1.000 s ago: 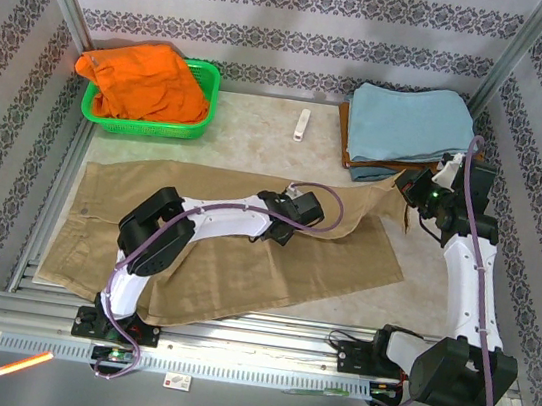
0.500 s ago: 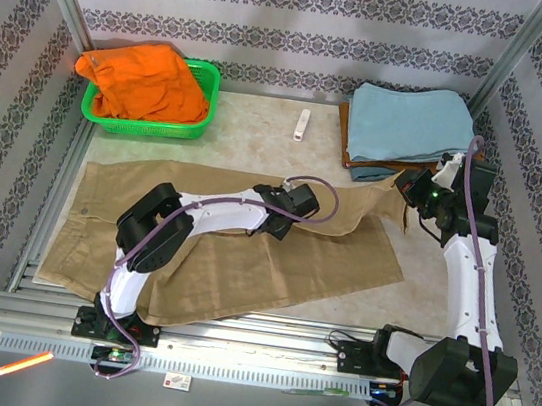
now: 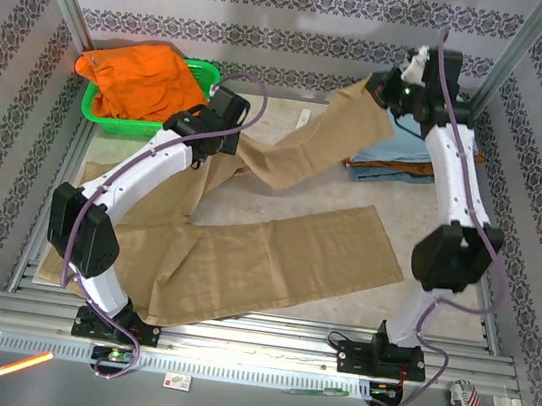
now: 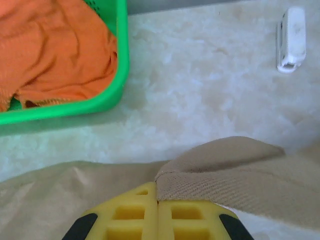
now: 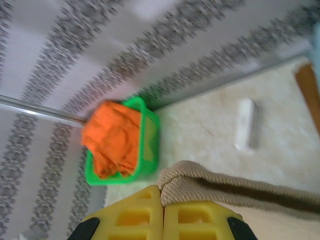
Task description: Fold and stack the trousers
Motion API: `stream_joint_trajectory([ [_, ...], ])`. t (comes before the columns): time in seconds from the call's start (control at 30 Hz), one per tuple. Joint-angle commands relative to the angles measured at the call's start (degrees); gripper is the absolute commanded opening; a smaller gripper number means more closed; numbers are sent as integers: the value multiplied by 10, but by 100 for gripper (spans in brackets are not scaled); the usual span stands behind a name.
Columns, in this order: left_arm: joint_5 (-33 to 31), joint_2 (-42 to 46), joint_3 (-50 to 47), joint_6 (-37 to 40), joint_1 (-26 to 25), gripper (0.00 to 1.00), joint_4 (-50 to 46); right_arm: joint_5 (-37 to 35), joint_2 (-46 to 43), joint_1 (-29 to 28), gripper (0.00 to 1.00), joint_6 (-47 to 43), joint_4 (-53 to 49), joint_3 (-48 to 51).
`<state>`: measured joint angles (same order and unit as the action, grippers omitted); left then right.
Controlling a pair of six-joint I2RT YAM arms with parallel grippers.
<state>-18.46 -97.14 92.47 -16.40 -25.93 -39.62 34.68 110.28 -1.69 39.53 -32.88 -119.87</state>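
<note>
- Whereas a second earlier the left arm lay low over the flat trousers (image 3: 294, 257), the overhead view showed the left gripper (image 3: 230, 143) and right gripper (image 3: 378, 85) raised toward the back wall. The far leg was strung between them in the air. The near leg and waist lay on the table (image 3: 418, 305).
- At the left wrist, the left gripper (image 4: 157, 200) had closed within that second. It was clamped tight on a fold of the trousers (image 4: 225, 170), near the green basket (image 4: 120, 75).
- At the right wrist, the right gripper (image 5: 162, 194) was pinched shut on an edge of the trousers (image 5: 225, 185), high above the table. The picture was blurred.
- Judgement: both grasps were secured and the lift was under way. The raised leg probably had to be laid over the near leg. Stacking had not begun.
</note>
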Motion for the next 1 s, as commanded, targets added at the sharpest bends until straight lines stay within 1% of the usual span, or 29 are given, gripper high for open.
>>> stream_joint_trajectory([
  [0.0,11,11,25,27,12,0,-18,53,51,4,0,17,-53,-117],
  [0.03,9,26,22,26,12,0,-11,59,52,9,0,16,-57,-122],
  [0.1,39,62,-8,12,11,0,12,59,21,18,0,5,-36,-51],
  [0.17,60,104,-61,-6,-16,0,36,50,-40,40,0,8,21,97],
  [0.23,63,135,-132,-26,-68,0,66,49,-110,65,0,23,97,261],
  [0.3,55,141,-209,-60,-133,0,100,31,-183,89,0,27,149,407],
  [0.4,82,106,-297,-129,-199,0,170,-9,-239,116,0,0,149,545],
  [0.47,107,60,-342,-163,-224,0,227,1,-243,130,0,-4,162,606],
  [0.6,161,-46,-337,-206,-269,0,276,7,-233,151,0,-30,149,663],
  [0.67,161,-75,-319,-210,-295,0,276,3,-245,175,0,-25,150,687],
  [0.73,148,-83,-302,-211,-304,0,262,-12,-263,197,0,-27,145,699],
  [0.77,142,-78,-304,-212,-304,8,262,-19,-274,209,0,-27,141,704],
  [0.83,128,-60,-305,-203,-303,48,256,-37,-293,228,0,-26,137,712],
  [0.87,123,-49,-301,-194,-301,67,244,-45,-301,237,0,-25,135,712],
  [0.9,118,-39,-294,-184,-298,82,230,-52,-306,246,0,-23,134,714],
  [0.93,112,-27,-290,-175,-295,93,218,-60,-309,252,0,-23,132,714],
  [0.97,106,-13,-287,-166,-289,100,206,-68,-311,261,6,-22,129,712],
])
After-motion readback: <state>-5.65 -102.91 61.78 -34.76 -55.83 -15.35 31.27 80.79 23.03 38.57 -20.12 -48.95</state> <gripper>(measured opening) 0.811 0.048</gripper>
